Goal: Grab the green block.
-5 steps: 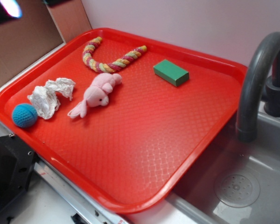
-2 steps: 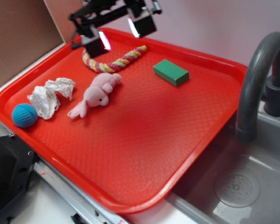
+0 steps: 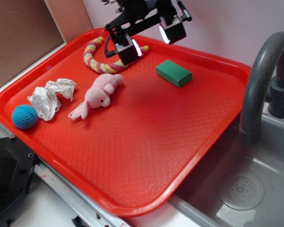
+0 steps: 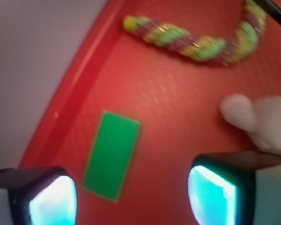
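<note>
Green block (image 3: 173, 73) flat on red tray (image 3: 132, 156), near far edge, untouched. Gripper (image 3: 150, 40) shifted from tray's far-left corner toward block; jaws spread, empty, hovering beside rope toy (image 3: 97, 59). Approach under way.

A black robot gripper (image 3: 149, 41), jaws spread, hovers above a red plastic tray (image 3: 146, 142), near a small flat green rectangular block (image 3: 173, 73) and a pink plush toy (image 3: 98, 95).
</note>
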